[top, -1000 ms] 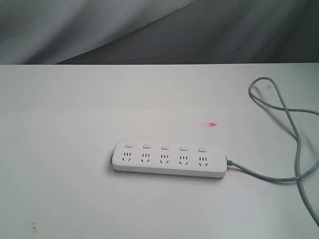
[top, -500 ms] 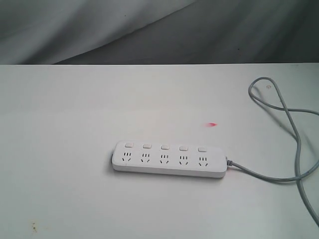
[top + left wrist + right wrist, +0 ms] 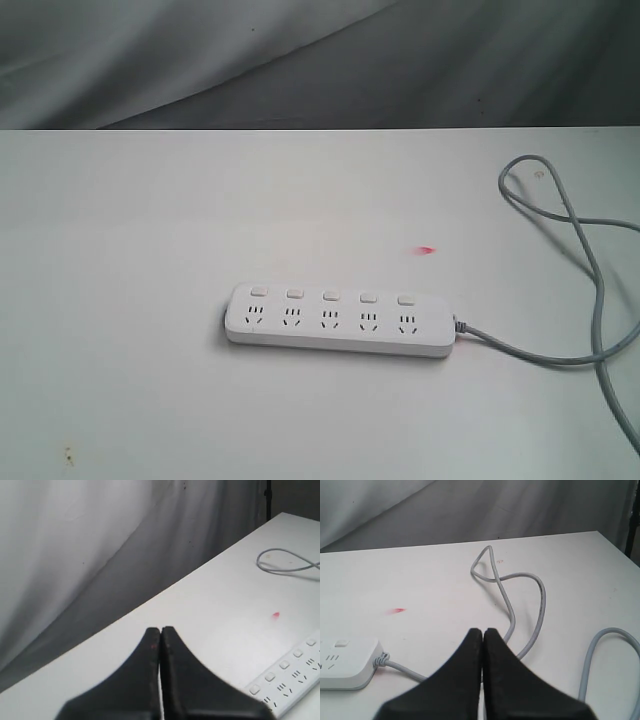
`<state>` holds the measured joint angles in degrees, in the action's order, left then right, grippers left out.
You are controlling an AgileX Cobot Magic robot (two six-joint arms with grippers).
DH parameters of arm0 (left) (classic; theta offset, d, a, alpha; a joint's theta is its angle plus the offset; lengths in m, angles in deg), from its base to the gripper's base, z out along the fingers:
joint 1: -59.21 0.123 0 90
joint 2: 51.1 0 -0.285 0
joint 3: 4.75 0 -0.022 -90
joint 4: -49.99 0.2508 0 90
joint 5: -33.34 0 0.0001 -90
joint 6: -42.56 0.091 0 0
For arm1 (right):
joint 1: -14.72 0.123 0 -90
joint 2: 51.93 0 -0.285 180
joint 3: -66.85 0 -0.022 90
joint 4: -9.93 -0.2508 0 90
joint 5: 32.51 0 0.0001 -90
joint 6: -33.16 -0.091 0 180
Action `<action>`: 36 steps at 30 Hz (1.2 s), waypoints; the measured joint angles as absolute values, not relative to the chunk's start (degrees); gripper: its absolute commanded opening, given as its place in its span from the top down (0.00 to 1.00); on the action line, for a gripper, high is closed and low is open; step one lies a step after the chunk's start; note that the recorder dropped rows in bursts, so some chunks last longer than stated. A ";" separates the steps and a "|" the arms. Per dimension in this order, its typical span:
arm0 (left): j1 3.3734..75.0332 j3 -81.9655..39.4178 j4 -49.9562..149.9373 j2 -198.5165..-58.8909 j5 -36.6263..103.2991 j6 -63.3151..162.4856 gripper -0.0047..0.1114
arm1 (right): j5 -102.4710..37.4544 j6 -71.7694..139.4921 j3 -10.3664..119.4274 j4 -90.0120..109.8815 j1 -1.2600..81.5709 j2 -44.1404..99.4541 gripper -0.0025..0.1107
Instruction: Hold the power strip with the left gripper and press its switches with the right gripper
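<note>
Both claws pressed shut and empty, each apart from the power strip lying flat on the table.

In its wrist view, the left gripper (image 3: 160,634) has its two black fingers closed tip to tip on nothing; it points across the white table (image 3: 150,220) toward the grey drape (image 3: 75,555), with the strip off to one side and untouched. The power strip (image 3: 338,322) lies lengthwise near the table's middle, sockets up, its five switches (image 3: 331,295) in a row along the far edge. A small red mark (image 3: 427,250) sits on the table just beyond it. The grey cord (image 3: 590,250) leaves the strip's right end and loops across the table's right side. The right gripper (image 3: 482,634), jaws likewise closed and empty, points over the cord, near the strip's cord end but clear of it.
</note>
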<state>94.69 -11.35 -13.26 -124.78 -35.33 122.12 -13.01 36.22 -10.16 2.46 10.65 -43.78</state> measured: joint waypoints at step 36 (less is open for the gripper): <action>95.54 -27.76 -11.25 -127.43 -36.54 150.79 0.96 | -13.01 36.22 -10.16 2.46 10.65 -43.78 0.98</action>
